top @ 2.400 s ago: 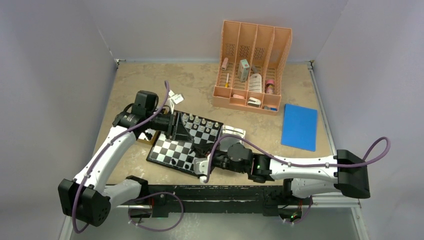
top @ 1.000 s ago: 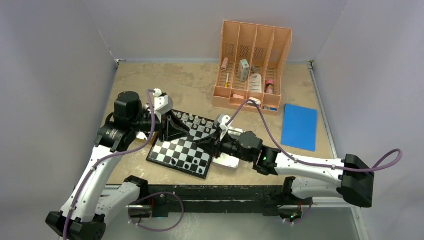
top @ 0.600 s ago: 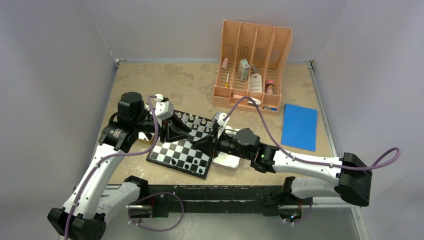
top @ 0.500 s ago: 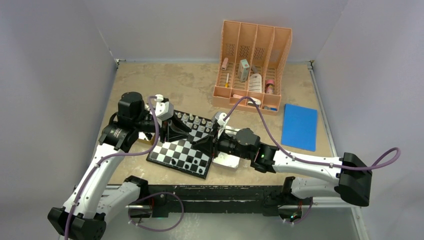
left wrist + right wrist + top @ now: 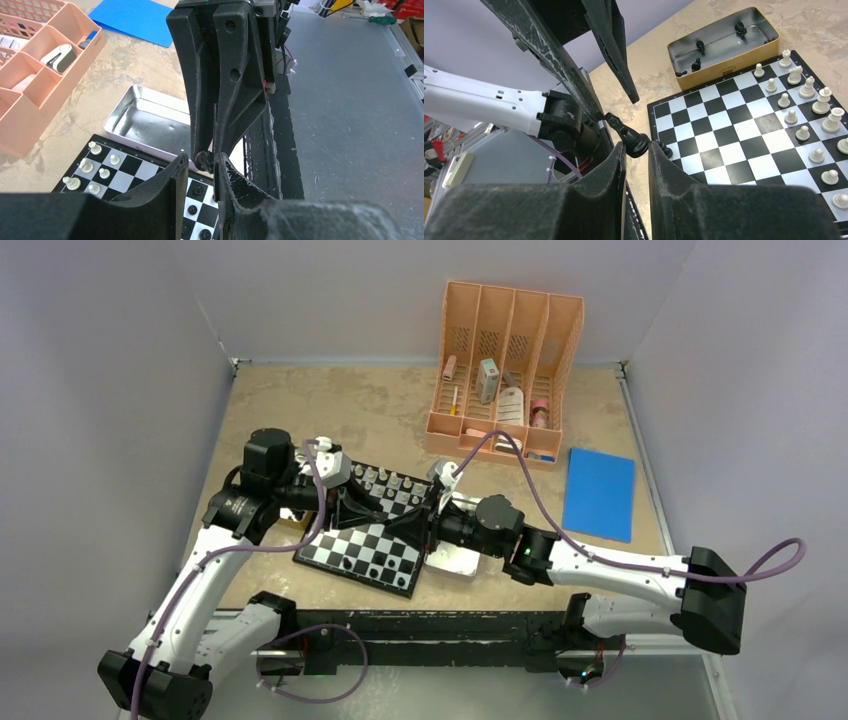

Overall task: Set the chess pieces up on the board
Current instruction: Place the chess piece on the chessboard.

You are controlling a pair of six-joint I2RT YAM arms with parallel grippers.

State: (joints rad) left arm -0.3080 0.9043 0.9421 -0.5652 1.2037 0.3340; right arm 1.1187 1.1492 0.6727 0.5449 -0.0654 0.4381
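While my right pincer (image 5: pixel 637 148) is clamped on the base of a black chess piece (image 5: pixel 626 136), holding it tilted in the air above the board (image 5: pixel 724 135), my left pincer (image 5: pixel 202 165) faces it with its fingers apart. The piece's head sits between their tips and, as far as I can see, is not gripped. I read this as a hand-over from right to left. White pieces (image 5: pixel 808 86) stand in two rows along one side of the board, a few black pieces (image 5: pixel 199 189) stand on the opposite side, and more lie in the tin (image 5: pixel 724 65) on the bench (image 5: pixel 819 20). Next I should close the left fingers squarely on the head. I should loosen the right only once that grip is sure, since so small a piece could slip or twist.
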